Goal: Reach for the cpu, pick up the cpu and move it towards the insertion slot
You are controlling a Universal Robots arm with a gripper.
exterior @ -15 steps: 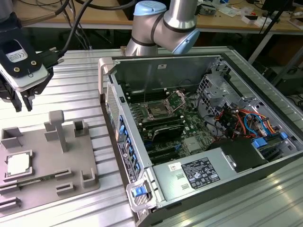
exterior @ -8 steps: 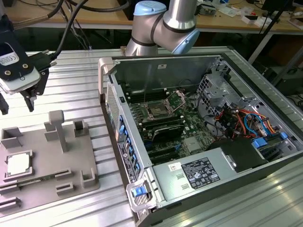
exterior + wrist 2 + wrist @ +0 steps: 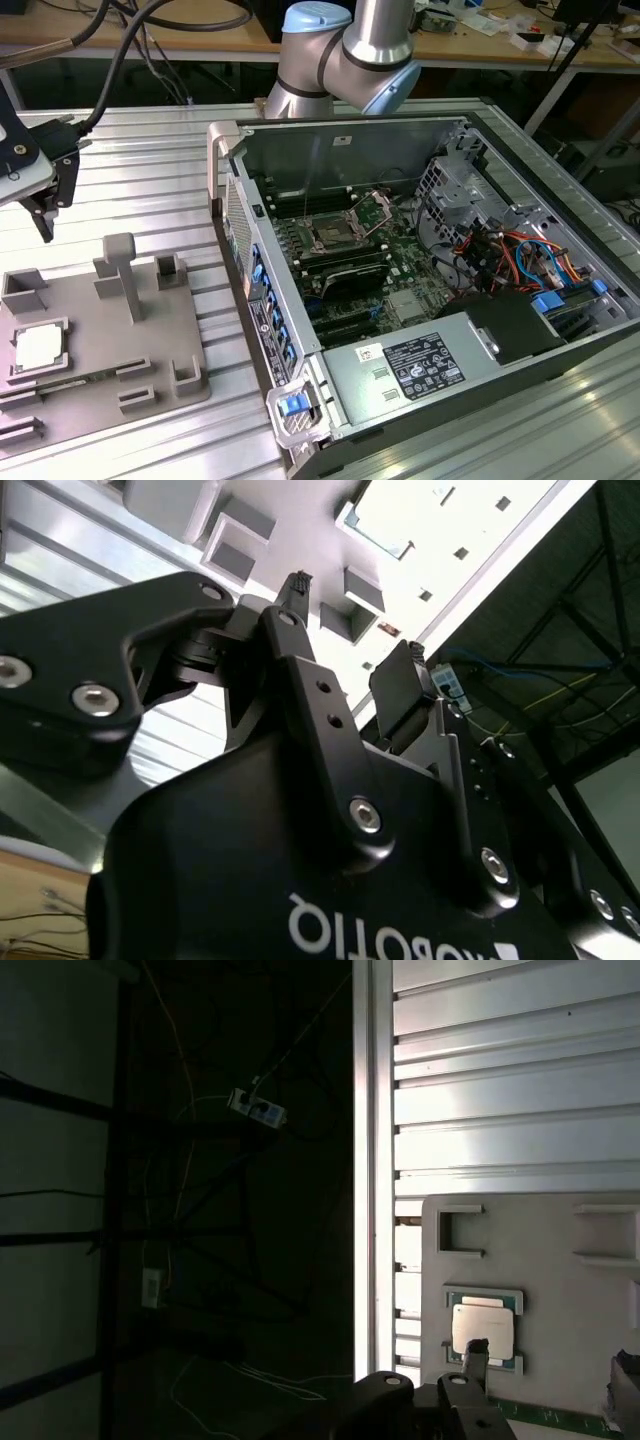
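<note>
Nothing is grasped yet: the gripper (image 3: 550,1355), fingers spread and empty, hangs above the cpu (image 3: 483,1328), which lies in the tray (image 3: 100,340) under it, with the slot (image 3: 330,237) well apart from it.

Place: we take it for a robotics lab or electronics workshop.
Table: a ribbed silver aluminium worktop (image 3: 140,160) carries everything near us.
Hardware: an opened grey metal computer case (image 3: 340,140), its green motherboard (image 3: 400,255) bared.
Far side: wooden benches (image 3: 40,25) with black cables (image 3: 190,22); a silver-and-blue robot arm (image 3: 345,50).
</note>
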